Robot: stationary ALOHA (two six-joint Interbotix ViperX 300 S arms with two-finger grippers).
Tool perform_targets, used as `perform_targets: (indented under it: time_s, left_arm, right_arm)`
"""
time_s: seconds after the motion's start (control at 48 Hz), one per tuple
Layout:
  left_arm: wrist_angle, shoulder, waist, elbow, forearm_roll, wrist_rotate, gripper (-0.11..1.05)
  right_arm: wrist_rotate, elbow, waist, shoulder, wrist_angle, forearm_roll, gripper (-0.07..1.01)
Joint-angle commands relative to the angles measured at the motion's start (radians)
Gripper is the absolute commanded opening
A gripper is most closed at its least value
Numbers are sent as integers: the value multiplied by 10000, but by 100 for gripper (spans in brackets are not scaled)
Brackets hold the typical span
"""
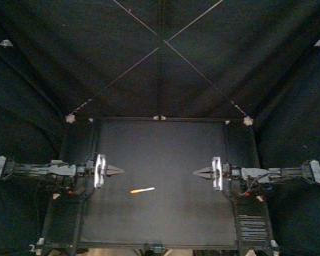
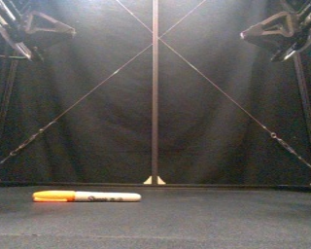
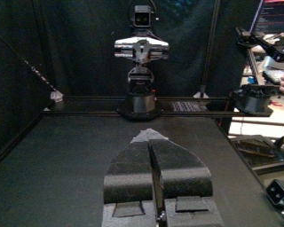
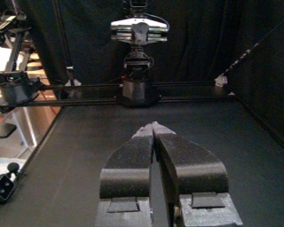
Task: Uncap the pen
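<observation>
Pen point(image 2: 86, 196) lies flat on the tabletop point(image 1: 163, 225), about halfway between the front and back edges and a bit nearer the left edge than the right.

The tabletop is black, flat and dull, and close to square. The left arm point(image 1: 49, 170) sits over the left edge and the right arm point(image 1: 276, 173) over the right edge. Both are black and bumpy. From the front, only bits of them show, cut off at the top corners.

The left gripper point(image 1: 112, 172) and the right gripper point(image 1: 203, 173) point at each other across the middle, well apart. Each has its two jaws pressed together into a pointy tip, with nothing between them. Neither touches the pen.

The pen is a thin round stick with a white body. The dark writing on it is too small to read. Its orange cap point(image 2: 51, 195) is on, at the end toward the left edge. From above, the pen is only a tiny pale line, a little slanted.
</observation>
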Motion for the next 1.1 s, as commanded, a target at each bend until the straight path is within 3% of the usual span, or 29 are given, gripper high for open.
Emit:
perform_targets:
  time_s: [0.021, 0.167, 0.312, 0.479, 0.75, 0.896, 1.104]
  left_arm:
    - [-92, 107, 15, -77, 199, 92, -7]
    - [-107, 215, -15, 92, 445, 92, 0]
    - [-107, 522, -77, 491, 399, 0, 2]
    - [-107, 1074, -230, 736, 337, 15, 2]
    - [-61, 1626, -276, 752, 337, 46, 2]
    - [-46, 1626, -276, 767, 337, 46, 2]
    - [-31, 1626, -276, 813, 337, 46, 2]
  right_arm:
    - [77, -414, -15, 476, -184, -15, -5]
    - [-15, -1304, -31, 2148, -353, -215, -2]
    - [31, -2516, -46, 4433, -383, -813, 1]
    - [92, -3728, -77, 7087, -399, -1135, 11]
    - [138, -5384, -31, 10094, -414, -1074, 54]
    - [230, -5829, 0, 10799, -399, -675, 75]
    - [230, -6105, 46, 11490, -322, -123, 89]
